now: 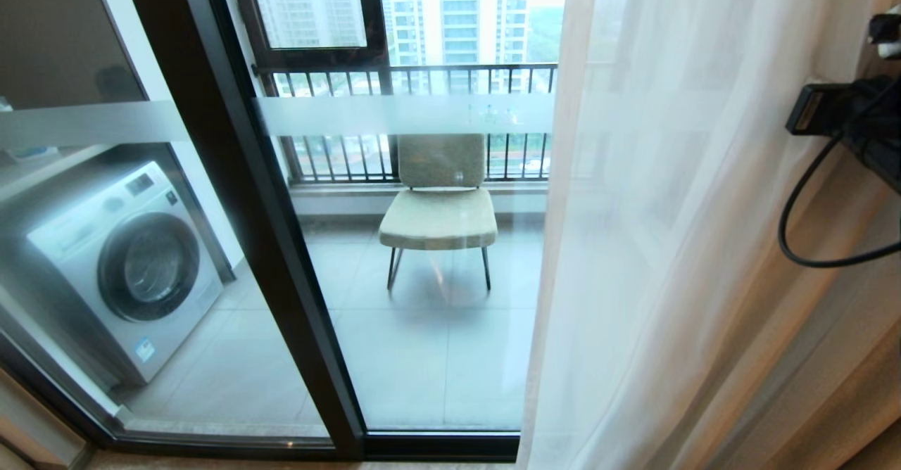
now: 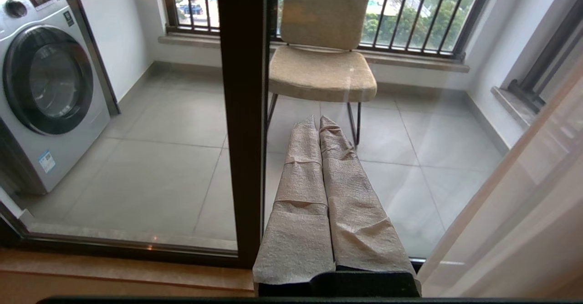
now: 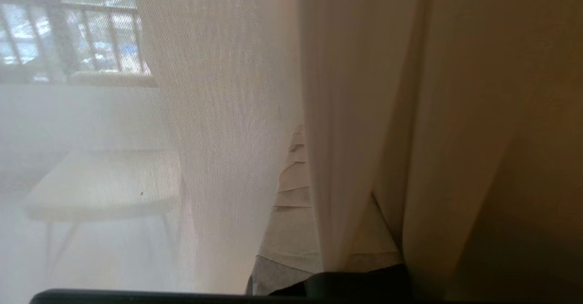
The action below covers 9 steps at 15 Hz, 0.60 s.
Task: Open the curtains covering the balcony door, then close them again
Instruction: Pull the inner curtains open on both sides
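Observation:
The curtains hang at the right: thin white sheers (image 1: 633,245) in front of the glass, with thick beige cloth (image 1: 830,357) beside them. The rest of the balcony door (image 1: 267,245), dark-framed glass with a frosted strip (image 1: 394,115), stands uncovered. My right arm's black wrist (image 1: 845,111) reaches into the cloth at the right edge. In the right wrist view, my right gripper (image 3: 304,133) is shut with a fold of curtain (image 3: 337,167) running down between its taped fingers. My left gripper (image 2: 317,119) is shut on nothing, held low and pointing at the glass.
Behind the glass on the balcony stand a washing machine (image 1: 127,266) at the left and a beige chair (image 1: 440,210) in the middle, in front of a black railing (image 1: 422,76). A wooden sill (image 2: 114,272) runs along the door's foot.

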{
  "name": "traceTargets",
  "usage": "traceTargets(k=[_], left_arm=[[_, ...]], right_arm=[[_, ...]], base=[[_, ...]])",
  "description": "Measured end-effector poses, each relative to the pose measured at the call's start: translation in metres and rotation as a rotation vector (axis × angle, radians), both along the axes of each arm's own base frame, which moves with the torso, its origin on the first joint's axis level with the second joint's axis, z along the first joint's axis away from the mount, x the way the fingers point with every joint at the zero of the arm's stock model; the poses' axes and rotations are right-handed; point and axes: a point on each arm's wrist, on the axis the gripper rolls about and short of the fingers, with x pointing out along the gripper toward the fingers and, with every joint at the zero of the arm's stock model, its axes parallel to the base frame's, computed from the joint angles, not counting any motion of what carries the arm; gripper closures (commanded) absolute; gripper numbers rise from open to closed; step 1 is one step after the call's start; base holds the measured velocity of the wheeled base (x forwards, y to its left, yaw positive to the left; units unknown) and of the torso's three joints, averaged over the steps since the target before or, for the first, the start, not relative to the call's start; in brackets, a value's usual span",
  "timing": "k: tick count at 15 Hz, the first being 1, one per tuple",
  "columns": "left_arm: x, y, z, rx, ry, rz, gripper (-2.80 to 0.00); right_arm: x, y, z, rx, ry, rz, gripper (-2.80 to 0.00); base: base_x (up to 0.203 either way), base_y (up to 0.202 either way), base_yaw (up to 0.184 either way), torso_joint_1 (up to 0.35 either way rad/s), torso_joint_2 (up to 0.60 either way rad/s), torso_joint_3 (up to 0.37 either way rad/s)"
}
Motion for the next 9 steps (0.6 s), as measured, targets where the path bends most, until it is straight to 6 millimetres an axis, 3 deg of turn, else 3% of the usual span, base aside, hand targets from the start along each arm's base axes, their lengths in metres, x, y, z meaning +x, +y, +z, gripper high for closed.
traceTargets(k=[9], left_arm=[[0.0000, 0.0000, 0.0001, 0.000, -0.001, 0.000, 0.00]], right_arm=[[-0.0008, 0.0007, -0.0010, 0.000, 0.004, 0.002, 0.00]], base=[[0.000, -0.193, 0.002, 0.001, 0.00, 0.001]])
